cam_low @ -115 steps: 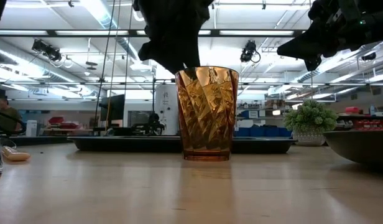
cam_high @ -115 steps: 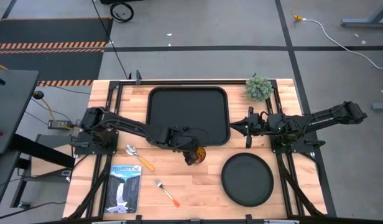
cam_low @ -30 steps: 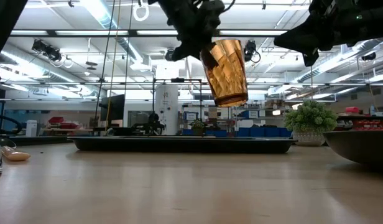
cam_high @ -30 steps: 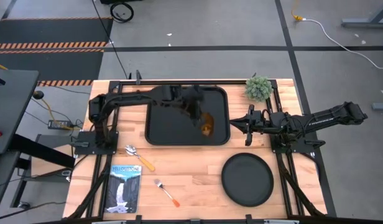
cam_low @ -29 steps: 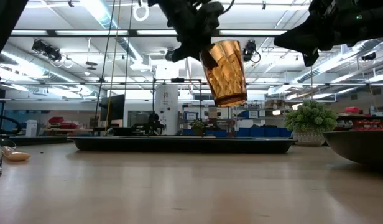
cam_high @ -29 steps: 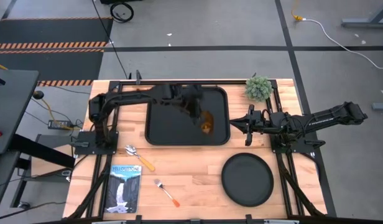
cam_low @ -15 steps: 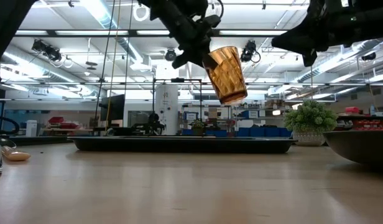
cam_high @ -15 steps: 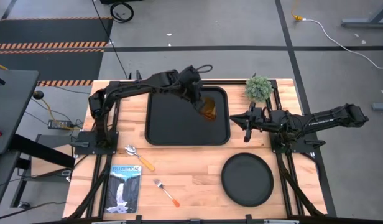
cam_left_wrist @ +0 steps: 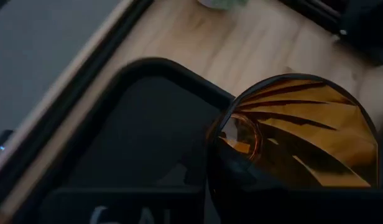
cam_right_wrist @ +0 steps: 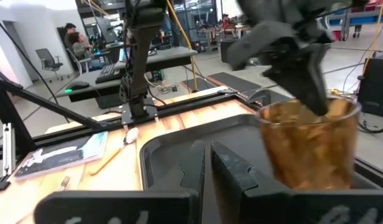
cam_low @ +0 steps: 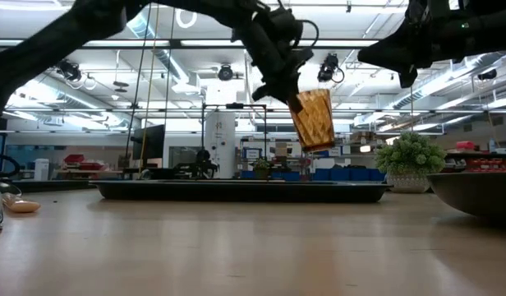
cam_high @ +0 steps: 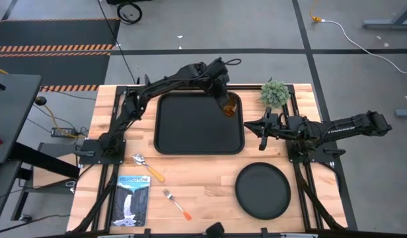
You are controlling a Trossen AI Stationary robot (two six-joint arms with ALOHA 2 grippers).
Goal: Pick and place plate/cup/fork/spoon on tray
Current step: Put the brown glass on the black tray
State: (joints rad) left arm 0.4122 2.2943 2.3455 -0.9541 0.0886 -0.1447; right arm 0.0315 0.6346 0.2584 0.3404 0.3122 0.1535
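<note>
Cup hangs tilted in the left gripper, clamped by its rim, over the tray's far corner, clear of the lip for setting down. Right gripper waits beside the tray (fingers nearly together).

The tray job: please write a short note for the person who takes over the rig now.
Left gripper is shut on the cup, held tilted in the air above the tray's far right corner.
Right gripper waits beside the tray's right edge.
Plate, spoon and fork lie on the table.
Done: nothing is on the tray yet.
Left: set the cup down, then move the plate, fork and spoon.
</note>
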